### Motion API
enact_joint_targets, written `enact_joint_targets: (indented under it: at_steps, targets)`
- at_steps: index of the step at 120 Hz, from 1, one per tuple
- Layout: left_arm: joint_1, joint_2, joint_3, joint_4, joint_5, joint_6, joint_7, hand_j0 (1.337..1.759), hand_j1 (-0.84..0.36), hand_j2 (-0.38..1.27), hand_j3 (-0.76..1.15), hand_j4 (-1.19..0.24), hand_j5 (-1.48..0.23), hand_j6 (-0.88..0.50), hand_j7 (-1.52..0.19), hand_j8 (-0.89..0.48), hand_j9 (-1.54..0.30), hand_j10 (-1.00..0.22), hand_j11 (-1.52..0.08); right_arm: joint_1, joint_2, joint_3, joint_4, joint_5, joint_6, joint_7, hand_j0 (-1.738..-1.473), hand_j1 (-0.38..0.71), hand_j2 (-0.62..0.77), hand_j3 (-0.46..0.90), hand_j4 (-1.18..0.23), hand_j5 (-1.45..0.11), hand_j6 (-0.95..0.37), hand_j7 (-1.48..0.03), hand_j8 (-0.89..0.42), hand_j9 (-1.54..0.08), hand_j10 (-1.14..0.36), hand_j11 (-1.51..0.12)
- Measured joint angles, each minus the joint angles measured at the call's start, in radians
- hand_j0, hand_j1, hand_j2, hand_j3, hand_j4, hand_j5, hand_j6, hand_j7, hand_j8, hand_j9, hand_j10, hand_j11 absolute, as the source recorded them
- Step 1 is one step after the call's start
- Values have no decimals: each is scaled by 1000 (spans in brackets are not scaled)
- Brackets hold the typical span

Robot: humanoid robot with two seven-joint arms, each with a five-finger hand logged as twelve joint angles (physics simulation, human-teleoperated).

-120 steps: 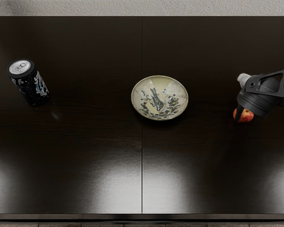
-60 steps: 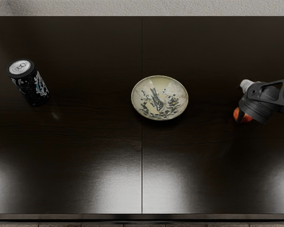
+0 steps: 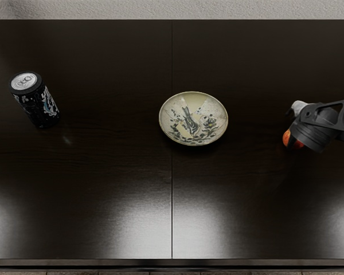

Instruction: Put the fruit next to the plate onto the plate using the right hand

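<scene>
While no fruit lies on the plate, the task counts as open.

Upper left of frame: a dark drinks can (image 3: 35,98) stands a little tilted on the dark table (image 3: 103,189), well apart from everything else. Not part of the job.

Centre, slightly above the middle: the plate (image 3: 166,109), pale with a blue-green pattern. Nothing on it.

Right of centre: a strip of bare table between the plate and the fruit.

Far right, about level with the plate's lower edge: the fruit (image 3: 287,140), red-orange, only a sliver showing at the left of the hand. It appears to rest on the table, though its underside is hidden.

Right edge: the right hand (image 3: 315,130), dark, reaches in and sits over the fruit, covering most of it. Whether the hand is spread, pressed together or clamped on the fruit cannot be told from this angle.

Left arm: not seen.

Judgement: the reach looks done and the hand is at the fruit. A grasp is unconfirmed. Left to do: secure the hold, lift, carry leftward across the bare strip and set down on the plate.
</scene>
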Motion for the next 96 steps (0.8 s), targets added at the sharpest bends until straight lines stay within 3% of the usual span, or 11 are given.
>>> enact_joint_targets:
  at_steps: [33, 43, 52, 62, 78, 96]
  targets:
    - [0, 0, 0, 0, 0, 0, 0, 1658, 349, 0, 0, 0, 0, 0, 0, 0, 0, 0, 0, -4, -4, 5, -1, 0, 0, 0, -1658, 37, -60, 0, -331, -435, -334, -432, -331, -435, -331, -435]
    - [0, 0, 0, 0, 0, 0, 0, 1658, 349, 0, 0, 0, 0, 0, 0, 0, 0, 0, 0, -16, -13, 14, -1, 0, -1, 0, -1657, 185, -52, 0, -471, -627, -477, -619, -463, -626, -471, -626]
    - [0, 0, 0, 0, 0, 0, 0, 1658, 349, 0, 0, 0, 0, 0, 0, 0, 0, 0, 0, -30, -33, 47, -1, 0, -1, -1, -1655, 251, 102, 0, -592, -787, -501, -777, -393, -790, -496, -793]
    - [0, 0, 0, 0, 0, 0, 0, 1658, 349, 0, 0, 0, 0, 0, 0, 0, 0, 0, 0, -39, -45, 74, -1, 2, 0, -1, -1652, 239, 181, 1, -675, -921, -513, -897, -369, -920, -486, -926]
    - [0, 0, 0, 0, 0, 0, 0, 1658, 349, 0, 0, 0, 0, 0, 0, 0, 0, 0, 0, -47, -64, 146, -1, 8, 9, -3, -1650, 192, 142, 1, -744, -1069, -497, -1011, -341, -1053, -464, -1058]
    - [0, 0, 0, 0, 0, 0, 0, 1658, 349, 0, 0, 0, 0, 0, 0, 0, 0, 0, 0, -111, -134, 377, -27, 13, 153, -3, -1648, 166, 122, 1, -782, -1161, -495, -1075, -314, -1135, -445, -1136]
